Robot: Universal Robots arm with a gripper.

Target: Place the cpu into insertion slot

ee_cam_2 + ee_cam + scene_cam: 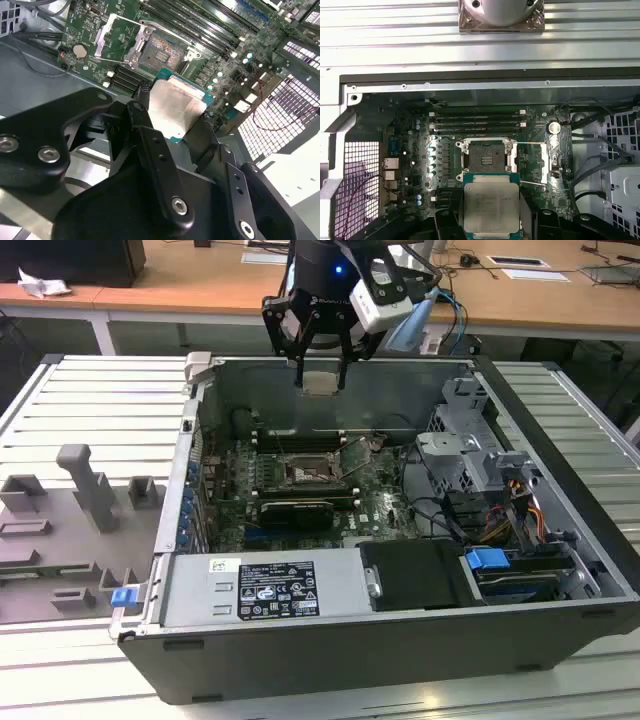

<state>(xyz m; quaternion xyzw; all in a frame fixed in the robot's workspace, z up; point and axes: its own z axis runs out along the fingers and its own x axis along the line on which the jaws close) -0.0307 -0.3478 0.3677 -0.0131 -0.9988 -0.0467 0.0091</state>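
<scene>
Hanging over the open computer case (300, 665), the gripper (320, 365) held the chip (320, 383) pinched by its edges between two black fingers (150, 135), the jaws closed to the chip's width. The chip lay flat in the grip, silver-grey top up, with its green rim showing past the fingers in the second wrist view (177, 107). In the exterior view it was in the air at about the height of the case's rim, in front of the far wall, apart from the board below.

The socket (305, 472) sat on the green circuit board (385, 502), bare, with its metal frame (112, 37) swung open to one side. In the first wrist view the chip (491, 202) overlapped the edge of the socket (487, 157), with the gripper (492, 222) around it. Long memory slots (477, 120) ran just beside the socket. A black card (295, 512) lay on the socket's near side, and a labelled power box (265, 590) stood at the case's front wall.
</scene>
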